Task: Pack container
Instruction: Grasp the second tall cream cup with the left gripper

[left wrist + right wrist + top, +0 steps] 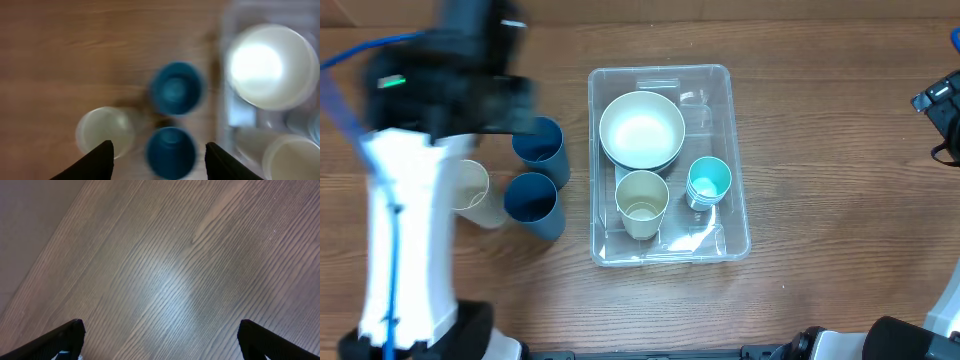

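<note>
Overhead: container (pixel 591 160) sat mid-table w/ bowl (pixel 641 130) + cups (pixel 642 205) inside; blue cups (pixel 533 195) loose at its 9 o'clock. Prob. light, thin, flexy, slick, so best taken by the rim.
Left wrist: left gripper (pixel 159 145) wide open, empty, above blue cups.
Right wrist: right gripper (pixel 161 325) open, empty, over table (pixel 175 255).

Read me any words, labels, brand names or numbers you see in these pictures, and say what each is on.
No readable text in any view.
The container shows a faint mark near its far rim, too faint to read.
The bowl is plain; nothing else carries print.
</note>
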`<state>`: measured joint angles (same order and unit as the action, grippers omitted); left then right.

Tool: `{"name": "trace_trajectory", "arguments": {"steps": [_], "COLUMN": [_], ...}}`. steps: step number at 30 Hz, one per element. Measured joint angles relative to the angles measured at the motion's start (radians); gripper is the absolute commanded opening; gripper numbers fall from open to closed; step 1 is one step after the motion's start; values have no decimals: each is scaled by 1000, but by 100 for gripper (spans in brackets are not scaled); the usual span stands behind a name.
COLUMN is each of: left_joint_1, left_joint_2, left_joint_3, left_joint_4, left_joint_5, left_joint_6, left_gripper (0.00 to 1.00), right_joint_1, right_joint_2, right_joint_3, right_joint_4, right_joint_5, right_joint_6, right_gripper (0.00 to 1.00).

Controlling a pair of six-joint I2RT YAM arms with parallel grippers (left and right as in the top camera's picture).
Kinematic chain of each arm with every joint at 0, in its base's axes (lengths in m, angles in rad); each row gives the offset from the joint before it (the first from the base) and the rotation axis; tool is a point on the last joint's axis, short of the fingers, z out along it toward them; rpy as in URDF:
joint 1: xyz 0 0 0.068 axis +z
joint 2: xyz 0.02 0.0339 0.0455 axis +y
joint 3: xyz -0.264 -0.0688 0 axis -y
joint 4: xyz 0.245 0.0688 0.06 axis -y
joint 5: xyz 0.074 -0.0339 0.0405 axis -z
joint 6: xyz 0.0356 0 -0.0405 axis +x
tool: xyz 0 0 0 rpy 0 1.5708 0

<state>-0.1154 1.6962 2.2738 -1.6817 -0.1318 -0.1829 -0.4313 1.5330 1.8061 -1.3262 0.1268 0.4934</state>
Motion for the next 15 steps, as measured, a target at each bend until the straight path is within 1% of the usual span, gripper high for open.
{"name": "trace_trajectory", "arguments": {"steps": [2,3,5,6,10,15], "left_joint_1": [167,261,370,423,500,506], "left_joint_2": [-61,-93,-124,-127,-92,-87], "left_joint_3": [-47,-93,-184,-266,-539,-736], "left_joint_4": [0,-2,7,35,151,284], "left_joint_5": [26,55,97,117,161,185], "left_joint_6": [-19,-26,-29,-32,-45,-51], "left_gripper": [55,55,56,56,57,59], "right_joint_1": [0,0,0,0,0,0], "right_joint_2": [0,0,0,0,0,0], "right_joint_3": [0,0,0,0,0,0], "right_joint_4": [-1,0,0,0,0,0], "right_joint_5": [0,0,0,0,0,0], "right_joint_6": [0,0,0,0,0,0], "right_gripper": [100,100,100,100,100,100]}}
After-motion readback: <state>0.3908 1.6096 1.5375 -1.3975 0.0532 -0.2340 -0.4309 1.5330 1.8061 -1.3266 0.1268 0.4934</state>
